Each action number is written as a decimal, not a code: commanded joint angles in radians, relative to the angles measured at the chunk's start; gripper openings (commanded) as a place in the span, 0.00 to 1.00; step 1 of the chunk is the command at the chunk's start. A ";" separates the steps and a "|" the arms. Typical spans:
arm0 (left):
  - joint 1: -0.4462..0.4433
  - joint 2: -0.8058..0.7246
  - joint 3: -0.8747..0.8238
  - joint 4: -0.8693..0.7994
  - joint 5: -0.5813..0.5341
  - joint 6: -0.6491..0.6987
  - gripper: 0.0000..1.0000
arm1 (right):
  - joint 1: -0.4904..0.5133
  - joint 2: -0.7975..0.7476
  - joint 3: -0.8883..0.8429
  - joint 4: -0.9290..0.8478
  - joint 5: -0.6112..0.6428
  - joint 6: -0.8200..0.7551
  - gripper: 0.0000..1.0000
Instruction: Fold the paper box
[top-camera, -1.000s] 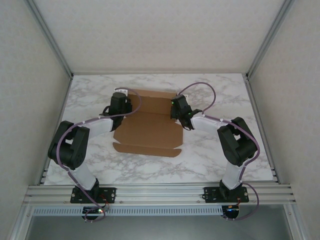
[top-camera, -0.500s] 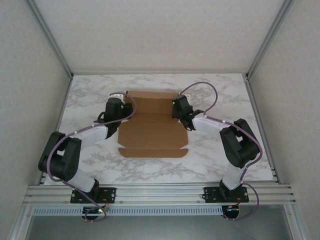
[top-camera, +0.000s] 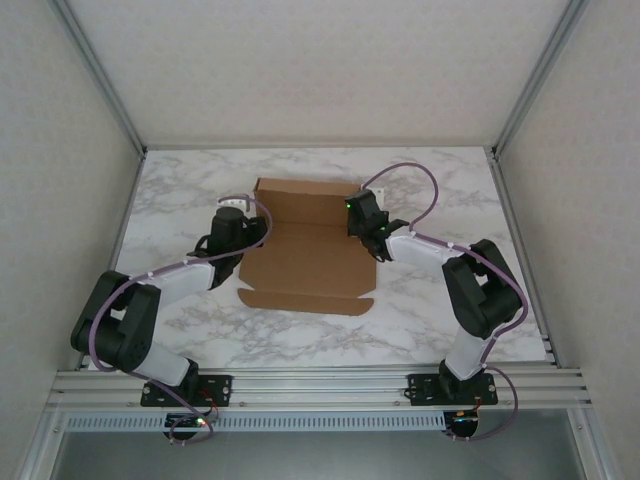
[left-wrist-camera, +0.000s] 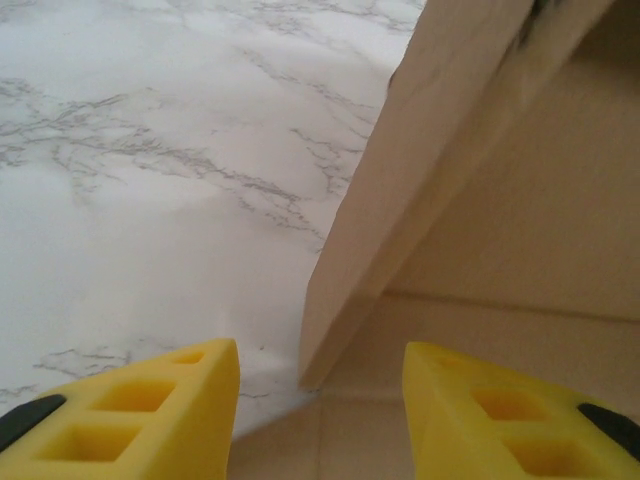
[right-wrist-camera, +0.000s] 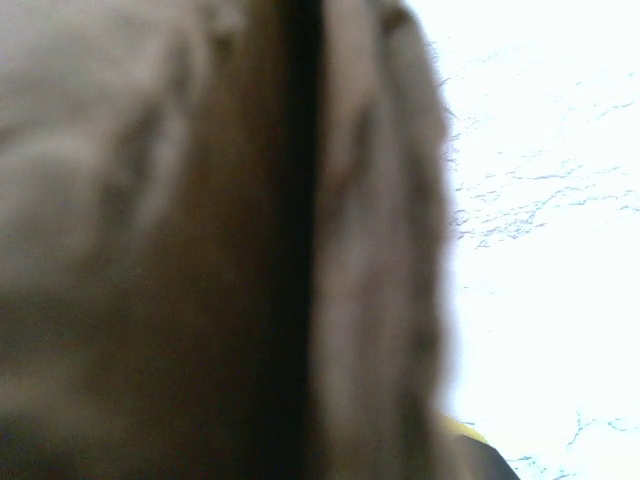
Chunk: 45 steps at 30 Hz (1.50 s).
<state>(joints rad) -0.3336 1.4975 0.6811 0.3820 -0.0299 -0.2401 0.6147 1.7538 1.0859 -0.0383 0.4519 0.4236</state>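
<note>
Paper box (top-camera: 305, 262) part-formed, mid-table, nearer the far edge.
Rear panel and left side flap stand raised; the base lies flat on the table (top-camera: 430, 310). Left gripper (left-wrist-camera: 320, 395) is open, astride the left flap's edge. Right gripper (top-camera: 362, 222) is closed against the right-side cardboard; a pinch can't be confirmed. Judged light, thin and easily bent, so take flaps near the creases.

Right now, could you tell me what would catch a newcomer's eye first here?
The paper box, brown with its far wall raised, lies in the middle of the marble table. The left gripper, jaws open, straddles its left wall; the right gripper sits at its far right corner.
</note>
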 joint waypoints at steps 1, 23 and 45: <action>-0.010 -0.024 0.032 0.031 -0.022 0.004 0.47 | 0.012 -0.022 -0.018 0.011 0.024 0.014 0.00; 0.029 -0.095 0.120 0.101 0.065 -0.096 0.50 | 0.009 -0.004 -0.136 0.183 0.033 -0.050 0.00; 0.041 -0.008 0.060 0.152 0.148 -0.148 0.44 | 0.008 0.026 -0.097 0.122 0.048 -0.050 0.00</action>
<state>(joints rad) -0.3054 1.5372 0.7372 0.5751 0.1131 -0.4103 0.6197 1.7550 0.9668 0.1352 0.4759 0.3668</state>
